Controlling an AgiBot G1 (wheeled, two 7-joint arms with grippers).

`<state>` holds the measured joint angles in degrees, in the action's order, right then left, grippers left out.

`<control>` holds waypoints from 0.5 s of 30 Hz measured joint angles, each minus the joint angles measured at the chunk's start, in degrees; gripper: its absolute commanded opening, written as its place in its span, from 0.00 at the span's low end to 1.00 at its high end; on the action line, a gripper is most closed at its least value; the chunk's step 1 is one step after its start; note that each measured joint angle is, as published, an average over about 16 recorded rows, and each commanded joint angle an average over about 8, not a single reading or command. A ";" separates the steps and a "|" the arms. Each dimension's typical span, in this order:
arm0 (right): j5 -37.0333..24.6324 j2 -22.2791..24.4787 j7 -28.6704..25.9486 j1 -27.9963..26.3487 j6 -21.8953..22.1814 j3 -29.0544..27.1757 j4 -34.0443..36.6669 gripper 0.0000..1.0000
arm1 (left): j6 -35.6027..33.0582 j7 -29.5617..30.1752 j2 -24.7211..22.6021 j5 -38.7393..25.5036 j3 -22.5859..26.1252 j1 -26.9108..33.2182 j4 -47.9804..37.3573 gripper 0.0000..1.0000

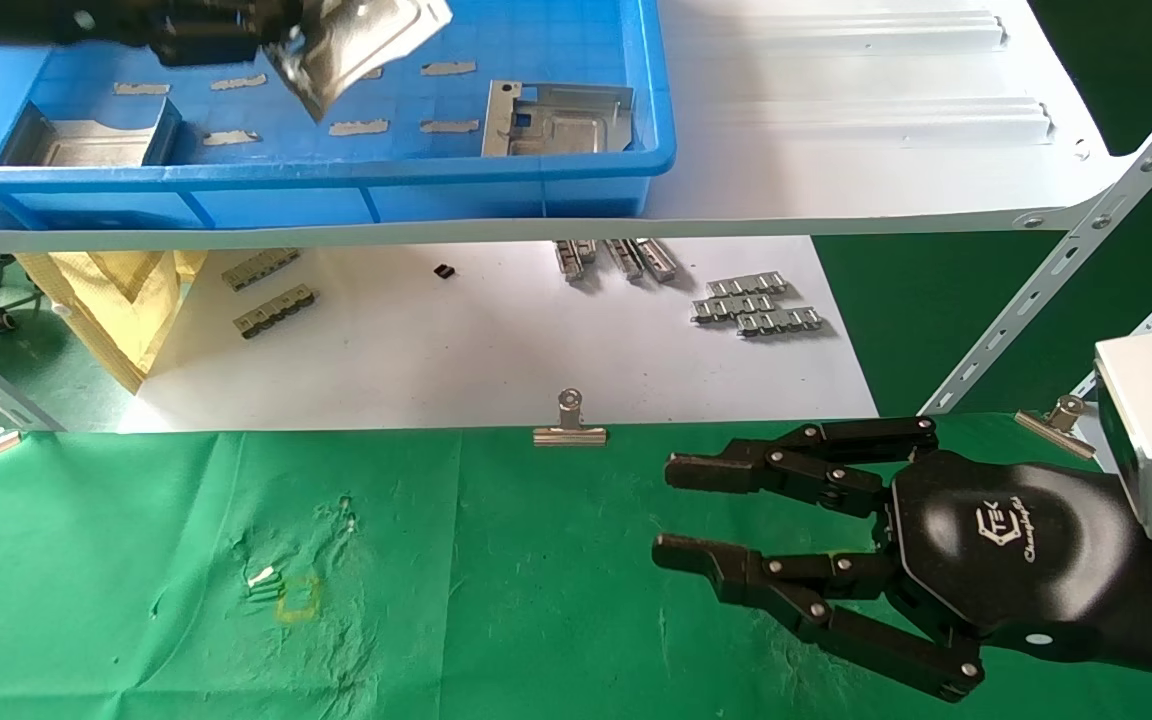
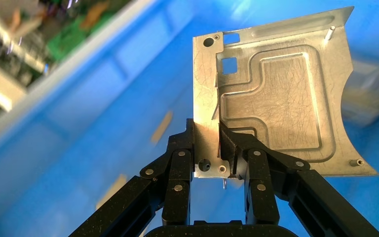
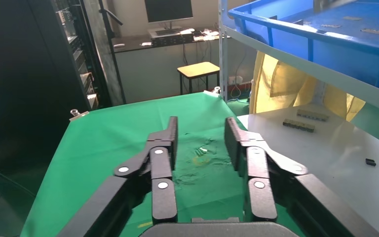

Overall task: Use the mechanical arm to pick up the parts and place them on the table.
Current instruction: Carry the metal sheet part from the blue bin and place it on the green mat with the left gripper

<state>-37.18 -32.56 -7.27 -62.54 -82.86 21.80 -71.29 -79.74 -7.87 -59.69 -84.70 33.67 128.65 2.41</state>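
Hanging from left gripper (image 2: 208, 148): one part (image 2: 276, 98).

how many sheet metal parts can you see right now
3: one part held up in the left gripper, one lying at the blue bin's right end, one at its left end.

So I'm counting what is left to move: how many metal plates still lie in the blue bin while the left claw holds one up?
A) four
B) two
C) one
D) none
B: in the head view two metal plates lie in the blue bin, one at its left end and one toward its right, while the left claw grips a third above it.
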 measured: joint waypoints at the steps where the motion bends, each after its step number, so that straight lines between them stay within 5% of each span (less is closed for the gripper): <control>1: 0.00 0.00 0.00 0.00 0.00 0.00 0.00 1.00 | -1.20 -0.68 0.29 0.46 -0.27 0.03 0.28 0.00; 15: 0.00 0.00 0.00 0.00 0.00 0.00 0.00 1.00 | -12.21 -9.76 5.99 9.47 -1.97 -4.73 9.84 0.00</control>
<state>-37.18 -32.56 -7.27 -62.54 -82.86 21.80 -71.29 -91.95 -17.63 -53.69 -75.23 31.70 123.92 12.24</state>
